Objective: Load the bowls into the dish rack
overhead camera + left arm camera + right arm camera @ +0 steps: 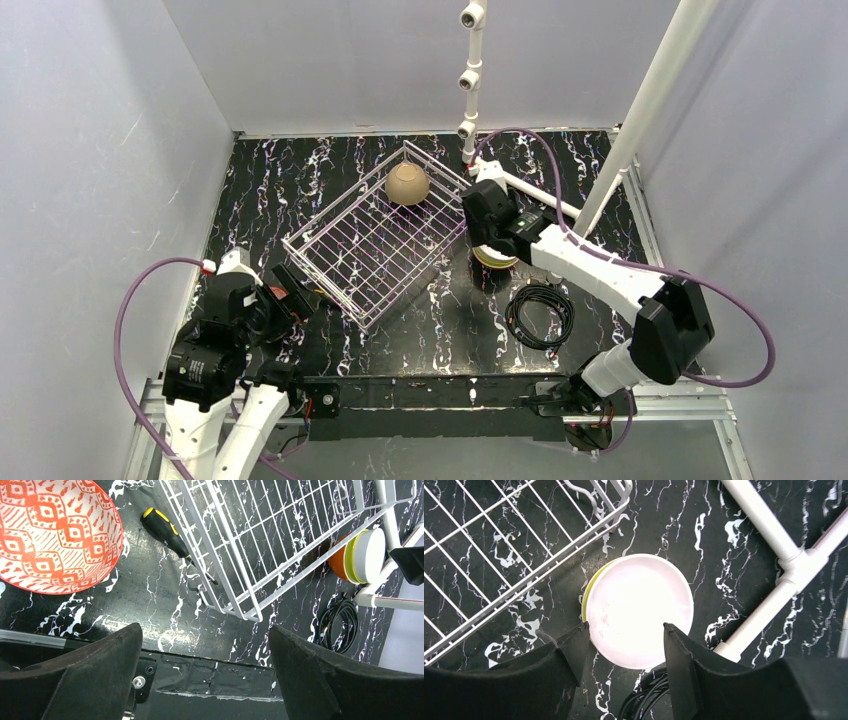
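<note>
**Two robot arms at a black marbled counter, with a wire dish rack holding one bowl**

The counter [330, 165] is black with white veining and is boxed in by plain pale grey walls on the left, back and right.

At the near left, the left hand [205, 675] hangs over the counter. Its two dark fingers [90, 680] are spread wide with nothing between them. Beneath it sits a bowl with a red-patterned inside [55, 535], standing mouth up on the counter, outside the rack. A black and yellow screwdriver [167, 530] lies between this bowl and the rack, and its tip reaches the rack's edge.

The dish rack [375, 245], a white wire basket, sits at an angle in the middle. A tan bowl [408, 184] rests in its far corner, rounded underside showing.

Just beside the rack's right edge stands a stack of bowls [360, 555]: orange, then yellow-green, with a white bowl [639, 610] on top. The right hand [624, 650] is directly above this stack, fingers parted over the white bowl's near edge. Whether they touch it cannot be told.

A coiled black cable [540, 313] lies near the stack. A white pipe frame [640, 110] rises close behind and to the right, crowding the right arm.
</note>
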Action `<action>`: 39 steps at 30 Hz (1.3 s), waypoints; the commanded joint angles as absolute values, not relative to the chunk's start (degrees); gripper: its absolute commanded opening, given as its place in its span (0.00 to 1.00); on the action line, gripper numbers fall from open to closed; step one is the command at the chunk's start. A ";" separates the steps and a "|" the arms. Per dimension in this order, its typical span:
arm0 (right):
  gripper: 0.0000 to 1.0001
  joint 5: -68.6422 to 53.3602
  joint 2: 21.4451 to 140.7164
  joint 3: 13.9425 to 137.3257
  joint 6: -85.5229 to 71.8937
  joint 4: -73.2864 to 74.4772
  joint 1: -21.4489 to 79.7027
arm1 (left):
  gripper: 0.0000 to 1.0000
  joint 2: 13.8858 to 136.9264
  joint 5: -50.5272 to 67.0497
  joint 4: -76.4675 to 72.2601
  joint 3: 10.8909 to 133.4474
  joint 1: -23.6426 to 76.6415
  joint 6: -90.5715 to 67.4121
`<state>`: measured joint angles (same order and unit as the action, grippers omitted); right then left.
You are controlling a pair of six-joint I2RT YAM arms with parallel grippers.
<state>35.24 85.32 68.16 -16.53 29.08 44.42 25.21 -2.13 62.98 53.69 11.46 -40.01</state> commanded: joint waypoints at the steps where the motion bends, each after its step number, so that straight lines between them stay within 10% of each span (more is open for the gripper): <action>1: 0.63 24.81 82.80 64.61 -14.01 23.60 41.00 | 0.95 26.70 -1.08 64.23 56.09 11.51 -39.28; 17: 0.36 16.61 89.25 64.74 -11.70 22.08 37.98 | 0.96 29.32 3.38 61.80 57.64 11.52 -38.63; 31: 0.52 12.67 85.44 64.98 -12.91 22.98 38.05 | 0.96 32.86 4.81 57.11 55.21 11.51 -38.58; 39: 0.35 8.86 81.39 64.06 -13.29 24.04 37.99 | 0.96 36.25 2.92 52.36 54.76 11.56 -38.96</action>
<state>11.92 84.36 63.29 -12.91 23.86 37.91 34.17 4.21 55.83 55.48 11.46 -39.44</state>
